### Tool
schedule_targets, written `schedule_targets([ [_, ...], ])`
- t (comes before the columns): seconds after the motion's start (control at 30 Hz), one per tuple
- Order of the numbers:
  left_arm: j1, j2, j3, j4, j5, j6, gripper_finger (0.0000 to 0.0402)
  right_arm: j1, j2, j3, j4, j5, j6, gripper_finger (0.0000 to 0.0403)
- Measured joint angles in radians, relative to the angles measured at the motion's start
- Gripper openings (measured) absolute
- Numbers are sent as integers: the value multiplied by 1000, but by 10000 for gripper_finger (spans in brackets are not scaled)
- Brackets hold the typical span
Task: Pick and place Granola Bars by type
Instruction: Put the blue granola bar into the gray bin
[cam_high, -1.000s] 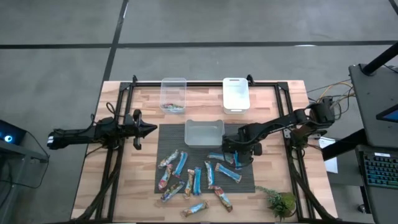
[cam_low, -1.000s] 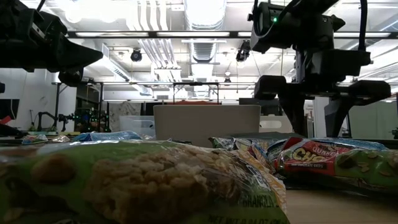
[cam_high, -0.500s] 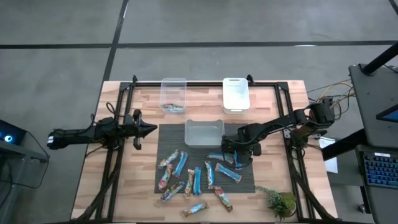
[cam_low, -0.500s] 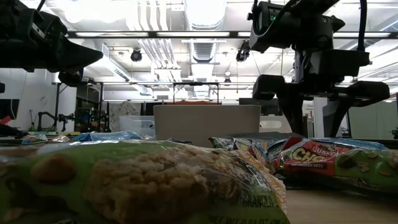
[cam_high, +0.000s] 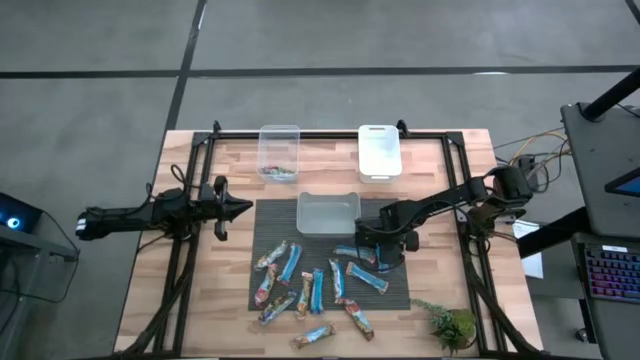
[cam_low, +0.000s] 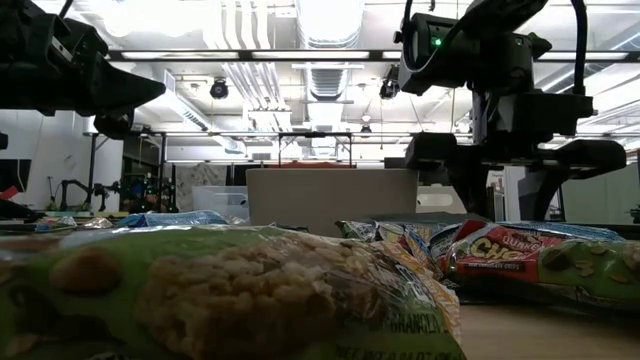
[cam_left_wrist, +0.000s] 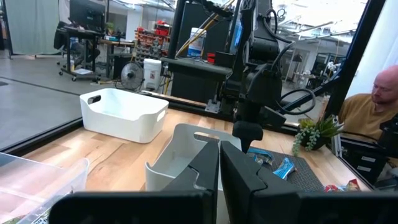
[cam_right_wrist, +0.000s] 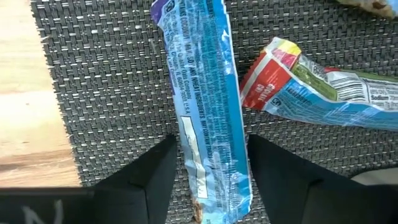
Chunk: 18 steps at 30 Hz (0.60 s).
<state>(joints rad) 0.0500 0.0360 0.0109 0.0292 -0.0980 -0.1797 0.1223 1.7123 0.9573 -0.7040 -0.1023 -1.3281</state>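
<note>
Blue bar (cam_right_wrist: 208, 106) straddled by lowered right claw (cam_right_wrist: 208, 180)

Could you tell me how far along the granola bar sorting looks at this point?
Barely started. Done: the clear tub holds what looks like one bar; the white tub looks empty. In hand: the right gripper straddles a blue bar on the mat, fingers open around it. Left: about a dozen bars. The left gripper waits shut.

Right gripper (cam_high: 381, 253): we see it about where it was before, right of centre, fingers narrowing around the blue bar (cam_right_wrist: 205, 106).
</note>
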Motion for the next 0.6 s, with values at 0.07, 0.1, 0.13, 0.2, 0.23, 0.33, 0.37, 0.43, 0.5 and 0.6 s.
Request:
schedule_targets([
  [0.07,0,0,0,0,0,0,0,0,0,0,0,0,0,174],
  [0.1,0,0,0,0,0,0,0,0,0,0,0,-1,0,168],
  [0.13,0,0,0,0,0,0,0,0,0,0,0,-4,1,162],
  [0.2,0,0,0,0,0,0,0,0,0,0,0,-8,1,147],
  [0.23,0,0,0,0,0,0,0,0,0,-1,0,-9,1,140],
  [0.33,0,0,0,0,0,0,0,0,0,-4,0,-10,0,118],
  [0.37,0,0,0,0,0,0,0,0,0,-5,0,-10,0,111],
  [0.43,0,0,0,0,0,0,0,0,0,-5,-2,-10,1,97],
  [0.5,0,0,0,0,0,0,0,0,0,-5,-3,-10,7,85],
  [0.6,0,0,0,0,0,0,0,0,0,-5,-3,-10,9,72],
])
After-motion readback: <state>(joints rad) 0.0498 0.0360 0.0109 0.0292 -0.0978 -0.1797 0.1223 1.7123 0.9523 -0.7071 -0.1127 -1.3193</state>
